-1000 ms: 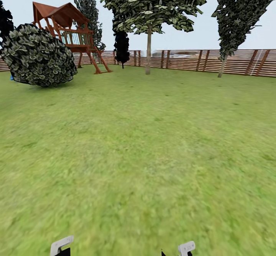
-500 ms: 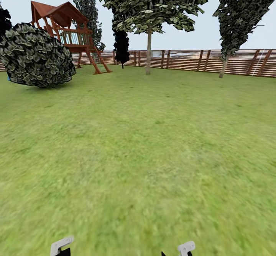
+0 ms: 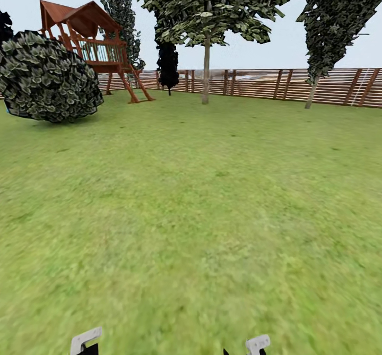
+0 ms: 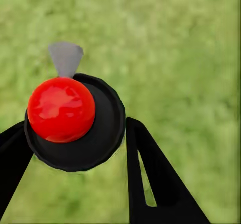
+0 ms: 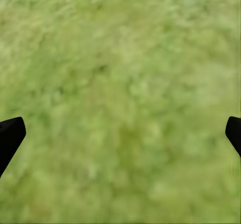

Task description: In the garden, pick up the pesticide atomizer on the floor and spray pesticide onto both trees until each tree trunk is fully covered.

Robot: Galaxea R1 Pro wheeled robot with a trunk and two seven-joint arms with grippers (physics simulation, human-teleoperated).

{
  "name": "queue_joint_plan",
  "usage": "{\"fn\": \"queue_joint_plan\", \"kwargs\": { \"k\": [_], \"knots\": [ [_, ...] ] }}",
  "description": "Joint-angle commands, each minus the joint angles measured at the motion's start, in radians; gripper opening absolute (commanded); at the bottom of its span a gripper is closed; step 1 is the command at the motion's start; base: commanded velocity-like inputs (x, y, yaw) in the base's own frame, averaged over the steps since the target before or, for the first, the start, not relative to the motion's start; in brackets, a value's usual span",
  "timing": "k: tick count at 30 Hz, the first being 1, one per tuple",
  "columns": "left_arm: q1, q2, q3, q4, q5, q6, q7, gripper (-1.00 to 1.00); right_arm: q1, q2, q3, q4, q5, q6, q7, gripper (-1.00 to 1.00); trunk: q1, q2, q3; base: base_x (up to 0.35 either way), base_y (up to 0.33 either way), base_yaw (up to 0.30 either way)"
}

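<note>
1. The pesticide atomizer [image 4: 103, 133], seen end-on from the left wrist as a round black body with a glossy red dome and a light grey tapered nozzle, is sitting between the black fingers of the left gripper [image 4: 75, 141]. Its jaws are touching the body on both sides, so it appears to be pinched; the label is not showing.
2. The right gripper [image 5: 120, 133] is hanging over bare grass with its jaws spread wide, holding nothing.
3. Over the last second the whole head view is shifting: the round dark-leaved bush [image 3: 48, 76] and the red-brown wooden play tower [image 3: 87, 42] are sliding slightly left. This is camera movement. Judgement: the robot is travelling across the green lawn [image 3: 191, 211] towards the trees, with the pick-up already done.
4. The tall dark-foliaged tree with the leaning grey-brown trunk [image 3: 312, 92] is standing well away, by the brown slatted fence [image 3: 254, 84]. No spraying range is reached yet.
5. A second tall dark tree [image 3: 119, 10] is rising behind the play tower, which is hiding its trunk. Bark detail is too small to make out.
</note>
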Motion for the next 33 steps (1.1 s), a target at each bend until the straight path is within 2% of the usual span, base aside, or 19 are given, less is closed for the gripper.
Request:
{"fn": "queue_joint_plan", "kwargs": {
  "k": [1,33],
  "knots": [
    [-0.001,0.001,-0.002,0.001,0.003,-0.004,0.003,-1.00,0.000,0.000,-0.009,0.000,0.006,-0.002,0.004,1.00,0.001,0.000,-0.001,0.338,0.000,0.000],
    [-0.001,0.001,-0.002,0.002,0.002,-0.004,0.004,-1.00,0.000,0.000,-0.009,0.000,0.006,-0.002,0.004,1.00,0.001,0.000,-0.001,0.338,0.000,0.000]
  ]
}}
